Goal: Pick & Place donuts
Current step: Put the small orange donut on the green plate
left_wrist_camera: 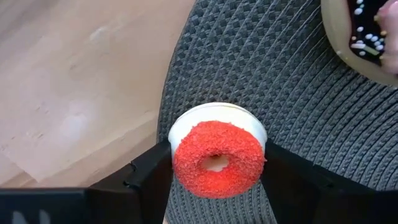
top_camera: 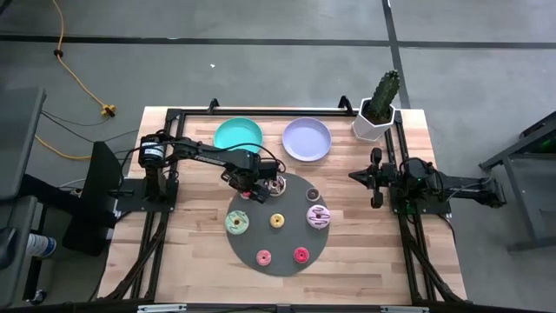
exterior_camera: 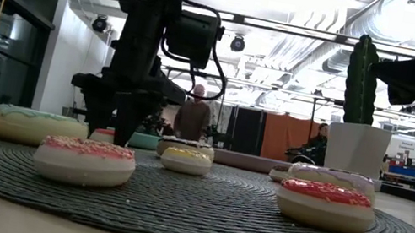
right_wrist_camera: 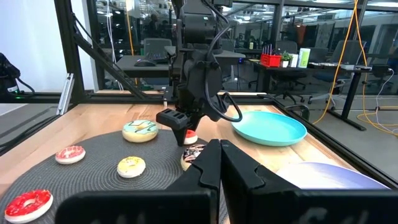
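Left gripper (left_wrist_camera: 214,171) has its fingers pressed on both sides of the red donut (left_wrist_camera: 217,158), sitting at the dark mat's (top_camera: 287,256) 11 o'clock edge. I'd squeeze evenly and lift straight up, since the chocolate-sprinkled donut (left_wrist_camera: 367,34) is close. Teal plate (top_camera: 238,134) at 12 o'clock looks reachable. Right gripper (right_wrist_camera: 221,165) sits clenched, empty, well off at 3 o'clock.

The teal plate (top_camera: 238,134) has open room above it. The chocolate-sprinkled donut (top_camera: 276,184) sits close beside the left gripper (top_camera: 246,192), crowding that side.

Teal plate (top_camera: 238,134), lilac plate (top_camera: 307,139), potted cactus (top_camera: 380,104), dark round mat (top_camera: 287,252).
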